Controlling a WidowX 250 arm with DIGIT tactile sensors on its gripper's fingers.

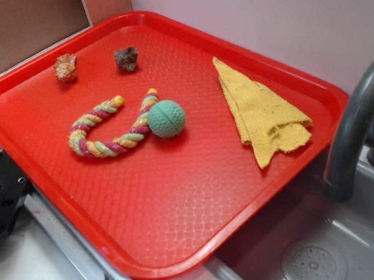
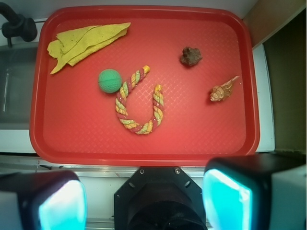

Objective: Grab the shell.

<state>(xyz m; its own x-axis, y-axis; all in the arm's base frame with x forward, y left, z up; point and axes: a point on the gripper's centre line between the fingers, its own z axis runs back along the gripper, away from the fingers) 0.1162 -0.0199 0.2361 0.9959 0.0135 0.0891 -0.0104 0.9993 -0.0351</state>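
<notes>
On a red plastic tray [image 1: 160, 246]: one pale orange-tan spiky shell [image 1: 65, 68] near the tray's edge, beside one dark brown jagged lump [image 1: 126, 58]; one braided rope [image 1: 109, 130], one green ball [image 1: 166, 118], one yellow cloth [image 1: 262, 114]. The tool [image 2: 144, 199] hangs spread, well clear.

red tray [image 1: 185, 208] with a diamond texture, yellow cloth [image 1: 265, 112], green ball [image 1: 166, 118], rope [image 1: 109, 130] twisted yellow/pink/green, pale orange-tan shell [image 1: 65, 68], dark maroon-brown lump [image 1: 126, 58]
</notes>
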